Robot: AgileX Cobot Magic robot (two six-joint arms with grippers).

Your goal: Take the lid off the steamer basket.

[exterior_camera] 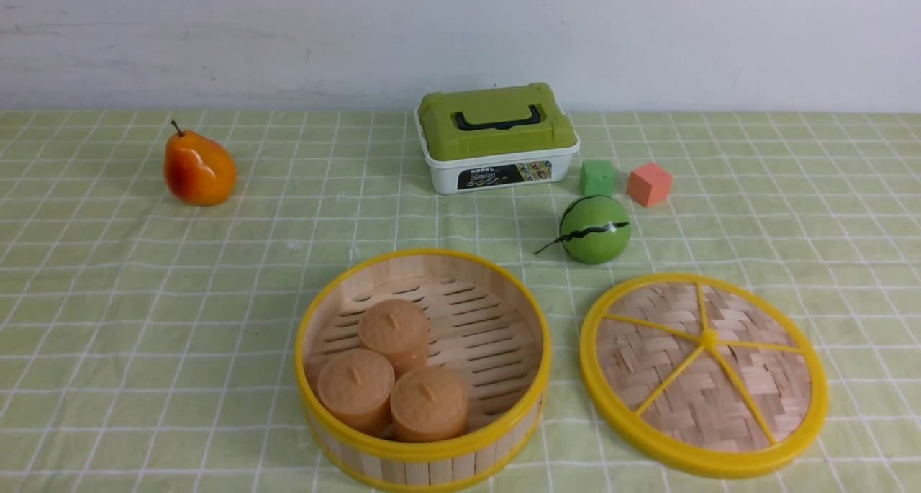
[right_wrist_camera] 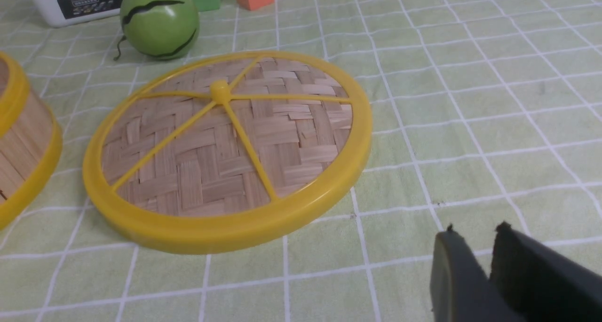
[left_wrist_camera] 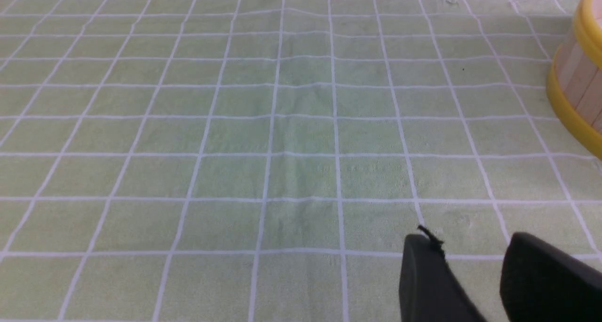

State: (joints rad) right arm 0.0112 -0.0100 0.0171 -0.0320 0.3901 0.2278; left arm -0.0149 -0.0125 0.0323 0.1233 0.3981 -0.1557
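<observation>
Left gripper [left_wrist_camera: 475, 247] and right gripper [right_wrist_camera: 475, 235]: jaws slightly parted, holding nothing, above bare checked tablecloth [left_wrist_camera: 263, 138]. Lid [exterior_camera: 704, 372] lies flat on the cloth just right of the uncovered steamer basket [exterior_camera: 423, 369], which holds three orange buns [exterior_camera: 394, 367].

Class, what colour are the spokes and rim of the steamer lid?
Yellow, over woven tan bamboo; the lid shows best in the right wrist view.

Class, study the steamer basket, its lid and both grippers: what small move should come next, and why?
Probably none beyond holding clear: the lid already lies flat on the tablecloth beside the open steamer basket, and the right gripper holds nothing.
</observation>
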